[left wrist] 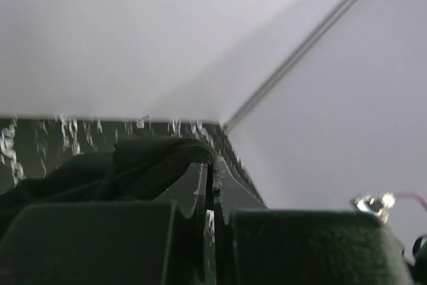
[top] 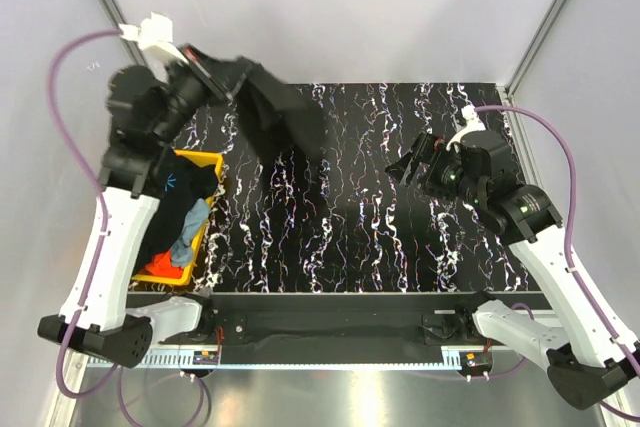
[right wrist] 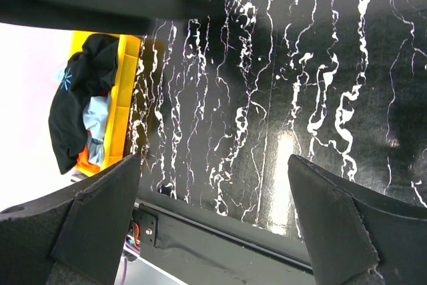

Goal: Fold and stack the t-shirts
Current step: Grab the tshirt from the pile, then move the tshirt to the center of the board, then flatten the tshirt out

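Top external view: a plain black t-shirt (top: 288,119) hangs bunched from the left gripper (top: 240,75), lifted over the far-left corner of the black marbled table (top: 380,237). Its lower folds drape toward the surface, though whether the hem touches cannot be told. The left wrist view shows those jaws clenched on a pinch of the dark cloth. The right gripper (top: 405,167) hovers well apart over the right half of the table, fingers spread wide and holding nothing. Three more shirts lie heaped in the one yellow bin (top: 208,159) at the table's left edge: a black t-shirt with a pale-blue starburst (top: 185,187) on top, a grey-blue t-shirt (top: 190,232) beneath it, and an orange-red t-shirt (top: 160,267) at the near end. That makes four shirts in sight, one bin and two grippers. The cloth looks light, limp and quick to crumple, so a single pinch will likely leave it bundled. A hold at both shoulders or along the hem, one gripper per corner, should spread it flat for folding.
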